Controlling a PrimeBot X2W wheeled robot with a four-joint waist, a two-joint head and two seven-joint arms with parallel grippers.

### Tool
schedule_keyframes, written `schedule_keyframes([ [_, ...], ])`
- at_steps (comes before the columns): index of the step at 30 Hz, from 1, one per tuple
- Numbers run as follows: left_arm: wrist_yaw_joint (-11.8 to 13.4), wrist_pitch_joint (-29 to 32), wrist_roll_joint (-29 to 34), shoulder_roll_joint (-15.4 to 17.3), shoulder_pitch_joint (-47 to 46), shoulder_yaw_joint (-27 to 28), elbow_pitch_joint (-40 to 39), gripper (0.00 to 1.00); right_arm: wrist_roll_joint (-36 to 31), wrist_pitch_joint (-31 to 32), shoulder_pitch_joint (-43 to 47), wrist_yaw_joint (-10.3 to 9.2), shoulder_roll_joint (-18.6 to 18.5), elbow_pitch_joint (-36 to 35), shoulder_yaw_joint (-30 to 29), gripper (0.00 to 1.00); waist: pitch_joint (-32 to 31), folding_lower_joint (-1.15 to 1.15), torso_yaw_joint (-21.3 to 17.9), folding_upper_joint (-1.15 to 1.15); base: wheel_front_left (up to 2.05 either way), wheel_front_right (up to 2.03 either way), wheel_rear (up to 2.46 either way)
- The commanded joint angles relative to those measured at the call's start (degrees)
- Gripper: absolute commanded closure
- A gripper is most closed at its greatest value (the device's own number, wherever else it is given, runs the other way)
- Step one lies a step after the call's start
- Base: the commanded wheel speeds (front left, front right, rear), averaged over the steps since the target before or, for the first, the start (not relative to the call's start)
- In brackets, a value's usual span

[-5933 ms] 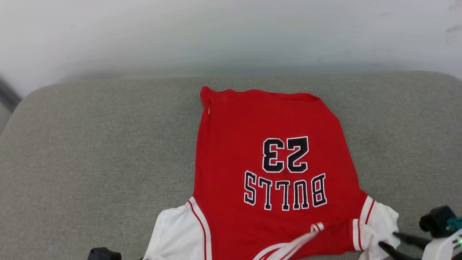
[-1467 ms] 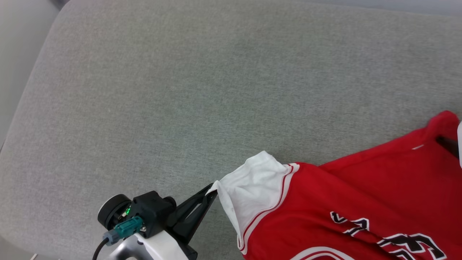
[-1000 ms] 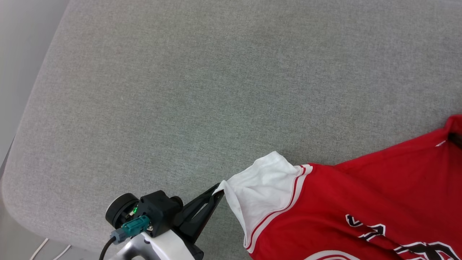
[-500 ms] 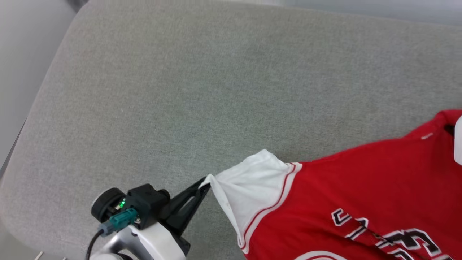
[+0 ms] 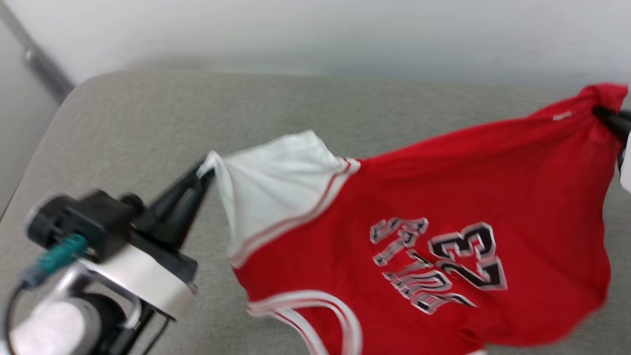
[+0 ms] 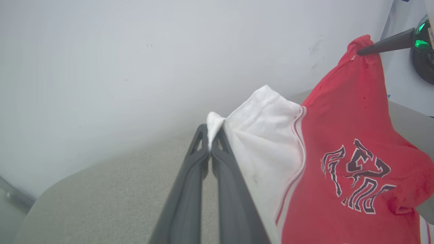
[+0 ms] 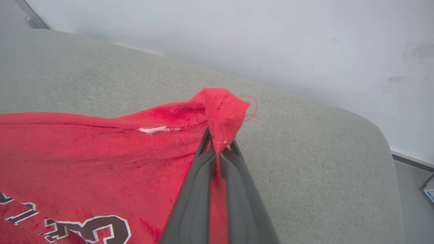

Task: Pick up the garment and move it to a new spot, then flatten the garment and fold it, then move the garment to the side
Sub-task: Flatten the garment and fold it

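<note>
The garment (image 5: pixel 443 197) is a red jersey with a white sleeve (image 5: pixel 271 182) and a black-and-white number print. It hangs lifted above the grey cushion, stretched between both arms. My left gripper (image 5: pixel 204 170) is shut on the tip of the white sleeve, also clear in the left wrist view, where the left gripper (image 6: pixel 212 135) pinches the sleeve's corner. My right gripper (image 5: pixel 599 111) is shut on a bunched red corner at the far right; the right wrist view shows the right gripper (image 7: pixel 217 144) clamped on that red fabric (image 7: pixel 220 105).
A wide grey cushioned surface (image 5: pixel 123 123) lies under the garment, with rounded corners and bare room to the left. A pale wall (image 5: pixel 315 34) rises behind it. A dark rail (image 5: pixel 39 64) runs along the wall at upper left.
My right gripper has shut on the garment's red corner. Both arms have raised the garment off the cushion, and the head camera has tilted up, so the wall has come into view.
</note>
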Motion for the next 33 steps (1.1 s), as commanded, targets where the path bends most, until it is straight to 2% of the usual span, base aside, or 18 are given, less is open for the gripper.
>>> schedule_keyframes([
  [1, 0.83, -0.72, -0.23, 0.54, -1.68, 1.72, -0.64, 1.00, 0.59, -0.93, -1.18, -0.04, -0.12, -1.44, 0.05, 1.00, -2.88, 0.00, -3.26, 0.00, 0.00, 0.00, 0.00],
  [10, 2.29, -2.16, -1.69, 2.35, -8.72, 9.78, -2.70, 1.00, 2.92, -3.54, -2.55, -0.03, 0.72, -10.51, -0.78, 1.00, -5.59, 0.00, -8.39, 0.00, 0.00, 0.00, 0.00],
  [19, 2.39, 0.03, -0.82, 5.22, -17.84, 14.80, -4.62, 1.00, 4.40, -4.71, -3.17, -0.03, 2.97, -17.84, -3.22, 1.00, -4.41, 0.00, -11.55, 0.00, 0.00, 0.00, 0.00],
  [25, 1.16, 1.87, -0.41, 4.60, -26.31, 15.21, -2.56, 1.00, 3.41, -5.96, -5.41, -0.03, 4.01, -20.19, -4.84, 1.00, -1.52, 0.00, -12.34, 0.00, 0.00, 0.00, 0.00],
  [33, -2.81, 3.80, 0.85, 3.11, -41.10, 14.47, 5.47, 1.00, 1.22, -8.33, -12.78, -0.04, 3.56, -18.67, -5.10, 1.00, 6.42, 0.00, -12.74, 0.00, 0.00, 0.00, 0.00],
])
